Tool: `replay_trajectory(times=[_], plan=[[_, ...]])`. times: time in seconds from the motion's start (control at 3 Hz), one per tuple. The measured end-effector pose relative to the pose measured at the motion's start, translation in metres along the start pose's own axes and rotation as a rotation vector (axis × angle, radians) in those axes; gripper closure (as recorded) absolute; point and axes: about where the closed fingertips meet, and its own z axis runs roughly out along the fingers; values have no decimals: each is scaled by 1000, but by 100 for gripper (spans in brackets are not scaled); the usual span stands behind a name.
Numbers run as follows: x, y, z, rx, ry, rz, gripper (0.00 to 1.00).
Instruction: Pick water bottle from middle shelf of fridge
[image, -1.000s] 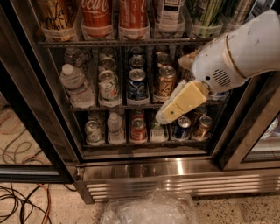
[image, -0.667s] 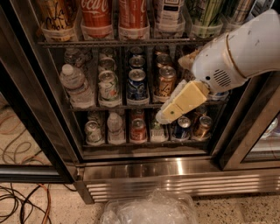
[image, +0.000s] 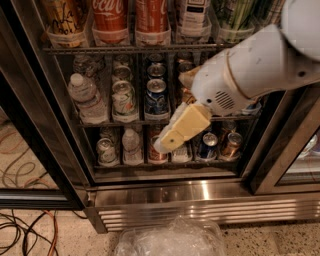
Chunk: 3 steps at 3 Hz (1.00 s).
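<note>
The water bottle (image: 86, 97), clear and ribbed with a white cap, stands at the left end of the middle shelf (image: 120, 121) of the fridge (image: 165, 192), next to rows of drink cans. My gripper (image: 170, 137), with cream-coloured fingers (image: 182, 127), hangs in front of the fridge at the level of the shelf below, to the right of the bottle and well apart from it. It holds nothing. The white arm (image: 250, 70) covers the right part of the middle shelf.
The top rack holds Coca-Cola cans (image: 110, 20). The lowest rack holds cans and a small clear bottle (image: 131, 145). The glass door (image: 30, 125) stands open at left. Cables (image: 25, 230) lie on the floor; crumpled clear plastic (image: 170, 240) lies below the steel base.
The gripper and arm have shifted slightly to the left. The bottle and cans have not moved.
</note>
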Motion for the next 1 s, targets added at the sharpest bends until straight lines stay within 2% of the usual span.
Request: replay_trajectory(times=[0.33,0.67,1.0], plan=[[-22,34,35,-25,-59,8,0],[-38,61,73,-27,-146,77,0],[-52,81,106,-7,-204,183,0]])
